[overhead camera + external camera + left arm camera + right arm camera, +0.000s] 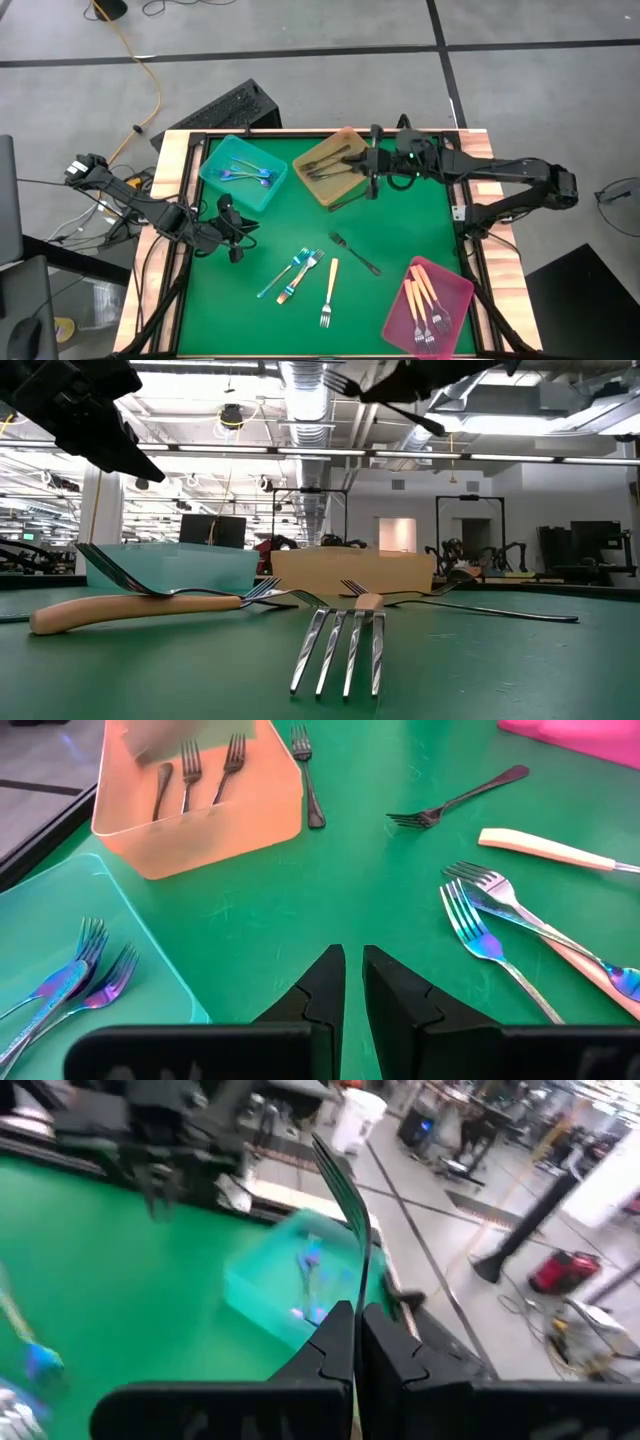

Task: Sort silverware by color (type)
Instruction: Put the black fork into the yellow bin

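Observation:
My right gripper (352, 166) hangs high over the amber tray (350, 140), shut on a dark grey fork (345, 1210). More dark forks lie in that tray, and one (310, 790) lies on the mat at its near side. Another dark fork (355, 252), a cream-handled fork (328, 290) and iridescent forks (295, 270) lie at mid-table. The teal tray (265, 195) holds iridescent forks, and the pink tray (455, 280) holds cream-handled ones. At the table's left, my left gripper (353, 960) is shut on nothing, above the mat. My right gripper pinches the dark fork's handle (356, 1295) between its two fingers. The fingers are about level and point toward the table's left edge. The fork runs on ahead of the fingertips, tines (338, 378) at the free end. It is lifted well clear of the table and trays.
A raised black rim (180, 170) frames the green mat. A black box (225, 108) lies on the floor beyond the far left corner. Open mat lies between the left gripper and the loose forks, and between the amber and pink trays.

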Tool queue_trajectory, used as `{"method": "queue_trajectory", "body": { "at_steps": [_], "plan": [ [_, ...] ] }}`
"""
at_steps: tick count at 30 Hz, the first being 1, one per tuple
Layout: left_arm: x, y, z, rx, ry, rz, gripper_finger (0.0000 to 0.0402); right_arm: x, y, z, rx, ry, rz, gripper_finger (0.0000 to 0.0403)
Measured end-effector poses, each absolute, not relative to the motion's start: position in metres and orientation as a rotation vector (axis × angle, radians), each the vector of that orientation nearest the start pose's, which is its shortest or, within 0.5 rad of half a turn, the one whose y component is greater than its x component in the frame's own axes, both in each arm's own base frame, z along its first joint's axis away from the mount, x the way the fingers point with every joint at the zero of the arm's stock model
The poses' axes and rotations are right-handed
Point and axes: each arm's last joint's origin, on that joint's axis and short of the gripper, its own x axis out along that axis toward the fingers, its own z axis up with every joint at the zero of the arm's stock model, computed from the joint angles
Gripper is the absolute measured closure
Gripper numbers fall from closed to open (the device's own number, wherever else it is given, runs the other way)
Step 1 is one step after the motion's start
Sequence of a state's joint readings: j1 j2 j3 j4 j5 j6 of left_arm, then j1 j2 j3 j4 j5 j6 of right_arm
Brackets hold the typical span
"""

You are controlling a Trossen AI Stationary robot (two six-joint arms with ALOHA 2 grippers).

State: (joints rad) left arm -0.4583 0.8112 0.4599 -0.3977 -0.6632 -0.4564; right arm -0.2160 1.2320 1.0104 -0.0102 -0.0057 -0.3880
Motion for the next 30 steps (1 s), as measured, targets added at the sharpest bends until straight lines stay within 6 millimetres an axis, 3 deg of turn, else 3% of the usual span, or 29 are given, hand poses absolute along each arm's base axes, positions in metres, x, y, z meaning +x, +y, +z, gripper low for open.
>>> {"method": "queue_trajectory", "body": {
  "at_steps": [15,19,22,30],
  "plan": [
    [0.147,-0.052,0.205,-0.031,0.566,0.345,0.0377,0.269,-0.110,0.301,-0.447,0.488,-0.101,0.0377],
    [0.147,-0.052,0.206,-0.023,0.555,0.366,0.0377,0.276,-0.121,0.297,-0.431,0.543,-0.087,0.0377],
    [0.147,-0.051,0.206,-0.022,0.554,0.370,0.0377,0.292,-0.130,0.296,-0.425,0.564,-0.084,0.0377],
    [0.147,-0.052,0.205,-0.026,0.562,0.362,0.0377,0.321,-0.159,0.274,-0.386,0.751,-0.034,0.0377]
  ]
}}
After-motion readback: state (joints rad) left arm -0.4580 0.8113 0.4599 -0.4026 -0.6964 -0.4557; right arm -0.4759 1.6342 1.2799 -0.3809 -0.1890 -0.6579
